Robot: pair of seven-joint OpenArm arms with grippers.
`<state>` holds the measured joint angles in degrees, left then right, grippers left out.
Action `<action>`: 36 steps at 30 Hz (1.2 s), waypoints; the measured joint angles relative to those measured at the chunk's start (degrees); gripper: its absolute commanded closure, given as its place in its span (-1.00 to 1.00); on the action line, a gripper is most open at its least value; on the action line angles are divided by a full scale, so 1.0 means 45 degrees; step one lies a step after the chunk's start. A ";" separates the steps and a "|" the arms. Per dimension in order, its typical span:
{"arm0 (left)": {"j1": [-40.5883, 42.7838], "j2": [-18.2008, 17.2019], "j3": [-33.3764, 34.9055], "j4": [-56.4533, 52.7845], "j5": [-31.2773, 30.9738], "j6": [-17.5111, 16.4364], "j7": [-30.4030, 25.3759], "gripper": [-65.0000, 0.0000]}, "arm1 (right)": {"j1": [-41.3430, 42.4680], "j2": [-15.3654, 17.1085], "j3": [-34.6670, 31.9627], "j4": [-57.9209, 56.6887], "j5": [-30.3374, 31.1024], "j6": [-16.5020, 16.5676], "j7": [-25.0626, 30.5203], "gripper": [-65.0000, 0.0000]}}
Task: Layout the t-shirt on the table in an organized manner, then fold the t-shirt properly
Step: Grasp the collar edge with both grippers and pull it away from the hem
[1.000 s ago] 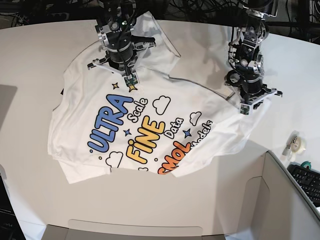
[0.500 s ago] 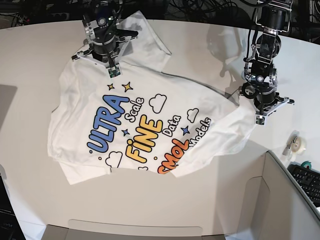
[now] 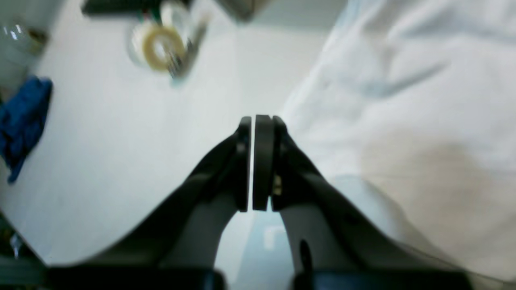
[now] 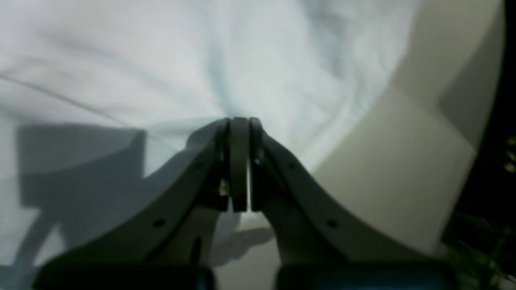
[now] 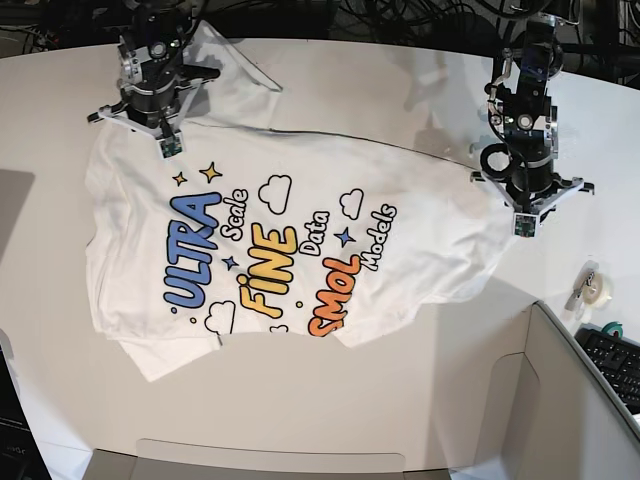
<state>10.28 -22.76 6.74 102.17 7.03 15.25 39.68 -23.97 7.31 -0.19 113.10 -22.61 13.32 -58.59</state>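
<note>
The white t-shirt (image 5: 280,230) lies print side up on the white table (image 5: 380,80), spread wide, with its side edge stretched between the two arms. My right gripper (image 5: 168,145) is at the shirt's far left shoulder. In the right wrist view it (image 4: 238,119) is shut, with the shirt's (image 4: 161,60) folds converging at its tips. My left gripper (image 5: 523,222) is at the shirt's right edge. In the left wrist view it (image 3: 256,119) is shut at the border of the cloth (image 3: 403,121), over the table (image 3: 121,141).
A tape roll (image 5: 592,287) sits near the table's right edge and shows blurred in the left wrist view (image 3: 161,48). A grey bin (image 5: 560,400) stands at the front right, with a keyboard (image 5: 615,360) beside it. A blue cloth (image 3: 24,112) lies off to the right.
My right gripper has moved to the left, drawing the shirt with it, and my left gripper has moved up a little. The shirt is now spread wider and flatter.
</note>
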 measured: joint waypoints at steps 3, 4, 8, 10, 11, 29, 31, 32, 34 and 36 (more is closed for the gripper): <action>0.0170 0.0039 0.0000 0.0049 -0.0010 -0.0053 -0.0160 1.00 | 0.0005 0.0461 0.0539 0.0000 0.0058 0.0010 0.0029 1.00; 0.0219 0.0039 0.0000 0.0068 0.0000 -0.0049 -0.0160 1.00 | 0.0000 0.0636 0.0695 0.0000 0.0092 0.0010 0.0024 1.00; 0.0398 0.0039 0.0000 0.0063 0.0000 -0.0053 -0.0102 1.00 | 0.0000 0.1209 0.1341 0.0000 0.0039 0.0005 0.0019 1.00; 0.0398 0.0034 0.0000 0.0068 0.0005 -0.0049 -0.0121 1.00 | 0.0000 0.1389 0.1613 0.0000 0.0107 0.0015 0.0049 1.00; 0.0403 0.0034 0.0000 0.0068 0.0000 -0.0053 -0.0160 1.00 | 0.0000 0.1467 0.1851 0.0005 0.0117 0.0029 0.0058 1.00; 0.0763 0.0243 0.2671 0.1083 0.0010 -0.0039 -0.0058 1.00 | 0.0155 -0.0486 0.3060 0.0593 0.4362 0.0063 -0.0034 1.00; 0.0743 0.0223 0.3293 0.1069 0.0015 -0.0058 -0.0063 1.00 | -0.0155 -0.0583 0.3050 0.0593 0.4459 0.0058 0.0053 1.00; 0.0738 0.0233 0.3512 0.1020 -0.0005 -0.0073 -0.0073 1.00 | -0.0316 -0.0578 0.3050 0.0568 0.4430 0.0058 0.0024 1.00; 0.0699 0.0262 0.3886 0.0680 0.0049 -0.0058 -0.0112 1.00 | -0.0646 -0.0491 0.3050 0.0505 0.4415 0.0063 -0.0063 1.00; 0.0355 0.0296 0.4143 0.0005 -0.0068 -0.0146 -0.0010 1.00 | -0.0772 -0.0345 0.3089 0.0476 0.4401 0.0053 -0.0083 1.00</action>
<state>11.88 -21.43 25.39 102.19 6.72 14.59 39.64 -27.44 5.76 13.72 115.24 -2.81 13.56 -58.96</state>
